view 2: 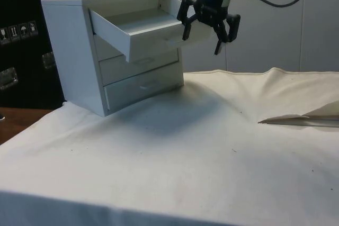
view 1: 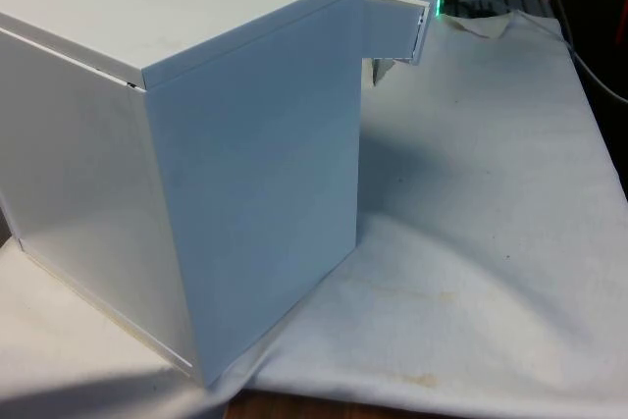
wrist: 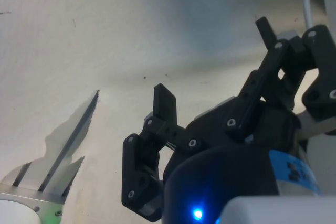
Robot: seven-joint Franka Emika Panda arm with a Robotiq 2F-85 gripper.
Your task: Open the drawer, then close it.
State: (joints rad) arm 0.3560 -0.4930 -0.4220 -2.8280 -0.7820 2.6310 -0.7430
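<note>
1. Pincer (view 2: 202,31) hung above the table (view 2: 212,141), fingers spread, gripping nothing.
2. Top drawer (view 2: 139,31) stood pulled out, its front just beside the pincer.
3. Chest (view 2: 74,46) sat behind the drawer.

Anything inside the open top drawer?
In the side view the top drawer shows a bare white floor, nothing on it. The right part of its front is covered by the gripper.

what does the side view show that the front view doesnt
Side view alone: the white chest of drawers' front, its top drawer pulled out, two lower drawers shut, and the black two-finger hand open beside it. Front view alone: the chest's plain back panel. Both: the chest, the open drawer's end, the white cloth.
</note>
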